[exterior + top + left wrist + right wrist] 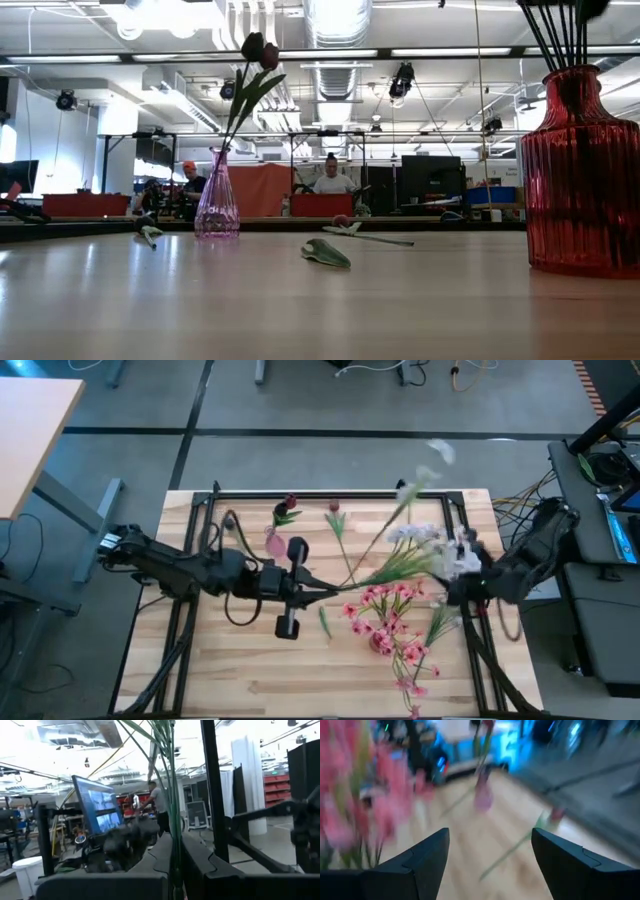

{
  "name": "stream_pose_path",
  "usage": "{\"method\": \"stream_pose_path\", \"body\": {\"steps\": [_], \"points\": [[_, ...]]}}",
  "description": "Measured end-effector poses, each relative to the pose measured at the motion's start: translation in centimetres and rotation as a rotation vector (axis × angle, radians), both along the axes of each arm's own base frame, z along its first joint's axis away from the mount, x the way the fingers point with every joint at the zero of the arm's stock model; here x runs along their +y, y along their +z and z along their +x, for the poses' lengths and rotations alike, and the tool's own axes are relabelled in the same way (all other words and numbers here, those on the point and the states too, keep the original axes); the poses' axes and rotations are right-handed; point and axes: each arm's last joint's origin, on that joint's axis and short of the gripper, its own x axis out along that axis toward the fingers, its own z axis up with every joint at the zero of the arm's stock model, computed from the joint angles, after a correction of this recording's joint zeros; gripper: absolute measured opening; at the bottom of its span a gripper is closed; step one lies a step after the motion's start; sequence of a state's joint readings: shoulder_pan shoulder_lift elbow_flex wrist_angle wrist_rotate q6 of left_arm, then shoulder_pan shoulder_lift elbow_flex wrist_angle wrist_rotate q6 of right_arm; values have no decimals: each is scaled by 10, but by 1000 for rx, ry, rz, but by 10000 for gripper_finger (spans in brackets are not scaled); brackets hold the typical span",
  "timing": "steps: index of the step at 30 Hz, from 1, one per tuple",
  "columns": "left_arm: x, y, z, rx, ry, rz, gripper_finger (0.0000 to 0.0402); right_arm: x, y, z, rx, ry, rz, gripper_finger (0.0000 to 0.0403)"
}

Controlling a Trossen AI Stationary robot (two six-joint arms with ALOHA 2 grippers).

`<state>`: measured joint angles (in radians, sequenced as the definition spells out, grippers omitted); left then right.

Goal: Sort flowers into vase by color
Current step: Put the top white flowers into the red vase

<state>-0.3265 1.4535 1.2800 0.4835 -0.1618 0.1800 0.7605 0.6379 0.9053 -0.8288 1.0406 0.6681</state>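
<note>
Mid-frame, the left gripper is clamped on the whitish spray's thin, light, floppy stems, a sound low hold, while the right gripper gapes empty.

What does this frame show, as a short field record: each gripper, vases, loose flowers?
left gripper: shut on green stems of whitish spray, lifted over mid-table
right gripper: open, empty, at table's right edge
pink vase: upright, holds maroon tulips
red vase: upright, holds dark stems
pink spray: near right gripper
loose tulip: lying on table
</note>
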Motion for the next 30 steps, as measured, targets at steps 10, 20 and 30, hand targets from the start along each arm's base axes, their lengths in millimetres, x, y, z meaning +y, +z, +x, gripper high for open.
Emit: {"method": "stream_pose_path", "body": {"steps": [10, 20, 30], "points": [[-1, -5, 6, -1, -1, 41, 5, 24, 95, 27, -67, -1, -296, 274], [8, -1, 7, -53, 39, 58, 5, 73, 149, 69, -372, 378, -485, 274], [15, -6, 20, -113, 63, 15, 5, 101, 148, 117, -363, 362, -486, 304]]}}
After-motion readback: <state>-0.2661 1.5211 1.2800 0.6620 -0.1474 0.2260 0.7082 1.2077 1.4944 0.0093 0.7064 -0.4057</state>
